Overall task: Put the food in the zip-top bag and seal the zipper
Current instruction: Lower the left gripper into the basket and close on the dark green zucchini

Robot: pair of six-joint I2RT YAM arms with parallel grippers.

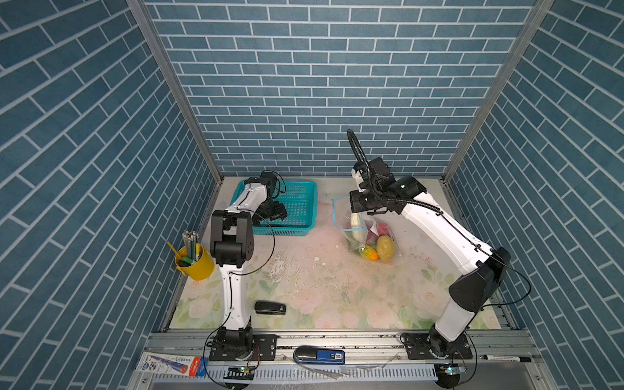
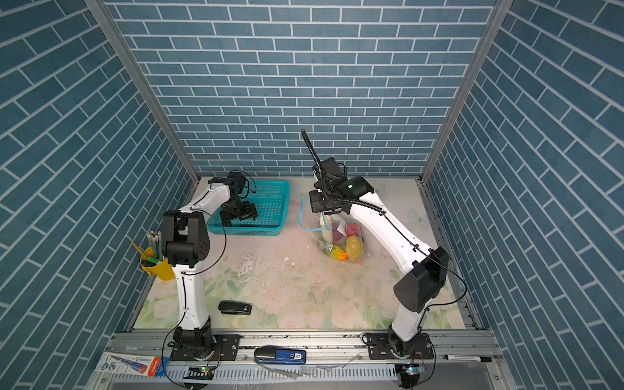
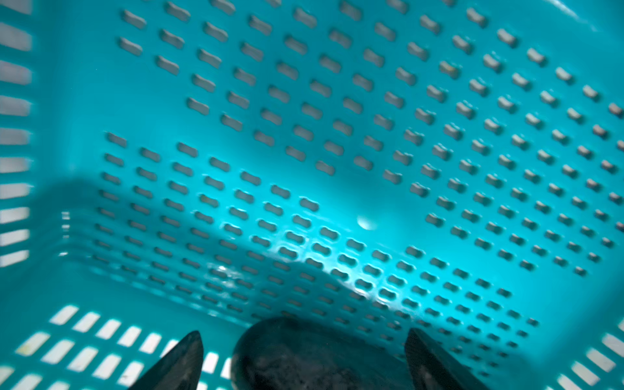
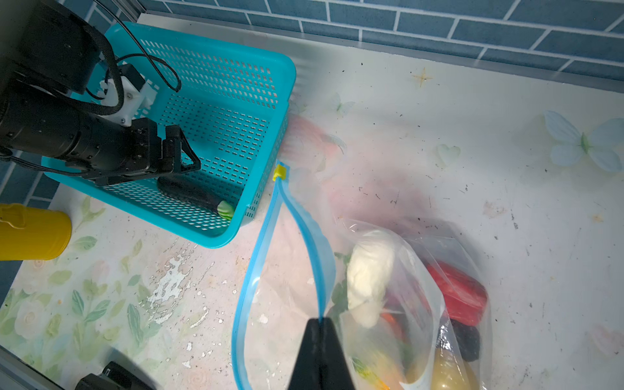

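Left end effector [image 3: 304, 334] spread wide over dark toy eggplant [image 4: 189, 193] in teal mesh basket [image 4: 229, 135]; right end effector [image 4: 319, 325] clamped on light-blue zipper strip [image 4: 259, 258].

Glossy plastic basket [image 4: 219, 91]; crinkly, probably plastic bag [image 4: 422, 260]

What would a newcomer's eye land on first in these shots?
The clear zip-top bag right of centre, stuffed with bright toy food, its mouth gaping while the right gripper holds the blue zipper with jaws shut. Next, the teal basket at the back left, where the left gripper hangs with jaws open over a lone dark eggplant.
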